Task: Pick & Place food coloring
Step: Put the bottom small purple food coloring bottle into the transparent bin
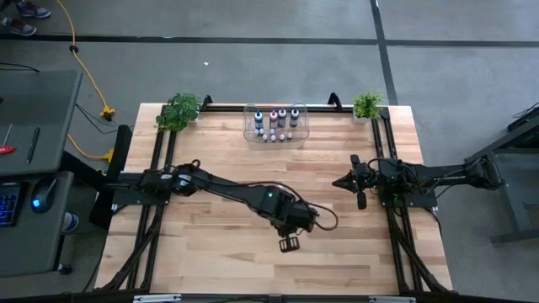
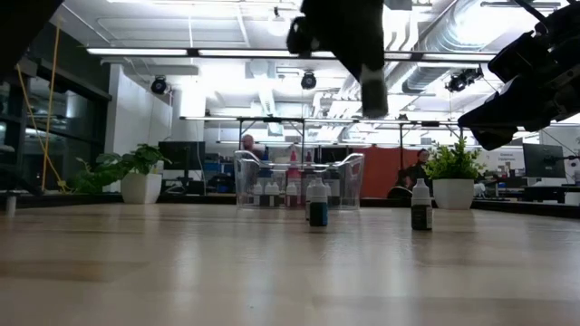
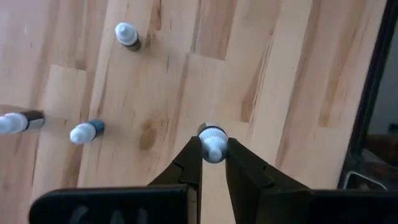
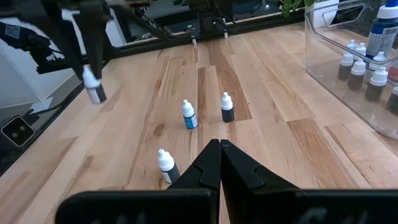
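The left gripper point(image 3: 214, 151), low centre of the left wrist frame, clamps a small bottle point(image 3: 213, 142) by its cap, lifted off the table point(image 1: 219, 252). Carry it upright to the clear bin point(image 1: 276, 135) at top centre of the high view; release only once it is inside. The right gripper point(image 4: 219, 147) waits closed and empty.

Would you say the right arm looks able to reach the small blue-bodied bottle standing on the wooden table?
Probably yes: the blue-bodied bottle stands in open tabletop ahead of the shut right gripper, nothing between, though the jaws must open first.

Left gripper point(image 1: 289, 244) out over the near middle of the table point(image 1: 210, 252), right gripper point(image 1: 341, 182) waiting right of centre, clear bin point(image 1: 276, 124) of food coloring bottles point(image 1: 277, 119) at the far edge between two potted plants point(image 1: 178, 110)
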{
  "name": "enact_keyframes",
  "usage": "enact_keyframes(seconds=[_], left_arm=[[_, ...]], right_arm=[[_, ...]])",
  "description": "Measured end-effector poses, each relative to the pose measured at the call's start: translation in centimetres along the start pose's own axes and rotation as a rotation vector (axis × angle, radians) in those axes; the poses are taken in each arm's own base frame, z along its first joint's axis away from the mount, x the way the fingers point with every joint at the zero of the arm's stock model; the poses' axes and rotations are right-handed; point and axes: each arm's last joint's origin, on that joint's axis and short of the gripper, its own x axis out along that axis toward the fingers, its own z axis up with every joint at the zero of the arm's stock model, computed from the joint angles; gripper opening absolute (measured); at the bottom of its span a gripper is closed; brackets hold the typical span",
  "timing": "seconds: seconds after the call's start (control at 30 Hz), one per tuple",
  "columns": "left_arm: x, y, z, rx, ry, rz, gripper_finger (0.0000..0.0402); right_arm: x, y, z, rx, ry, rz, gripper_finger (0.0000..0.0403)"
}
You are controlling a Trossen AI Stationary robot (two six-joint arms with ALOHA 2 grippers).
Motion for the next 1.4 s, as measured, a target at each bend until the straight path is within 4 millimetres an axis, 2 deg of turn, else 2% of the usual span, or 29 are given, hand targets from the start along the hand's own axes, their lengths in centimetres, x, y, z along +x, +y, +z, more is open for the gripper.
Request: enact_keyframes(seconds=[0.27,0.47,0.67,0.87,1.27,1.4], left_arm=[[-5.4,1.4,-1.4,-0.009,0.019,0.057,0.0037],[-9.3,4.4,-2.3,-0.165,0.029,0.203,0.0037],[-11.7,7.2,-1.9,-0.309,-0.023,0.232,0.0037],[-11.9,10.6,-0.7,-0.386,-0.037,0.272,0.0037],[-12.3,18.6,1.1,-0.424,-0.045,0.383,0.0037],[-11.0,21.2,1.9,-0.467,-0.028,0.379,0.0037]], right_arm=[[0.0,0.0,0.0,0.0,0.0,0.0,0.0],[0.1,0.0,-0.1,0.001,0.011,-0.003,0.0],[0.1,0.0,-0.1,0.001,0.013,-0.003,0.0],[0.1,0.0,-0.1,0.001,0.013,-0.002,0.0],[0.1,0.0,-0.1,0.001,0.012,-0.002,0.0],[0.1,0.0,-0.1,0.001,0.012,-0.003,0.0]])
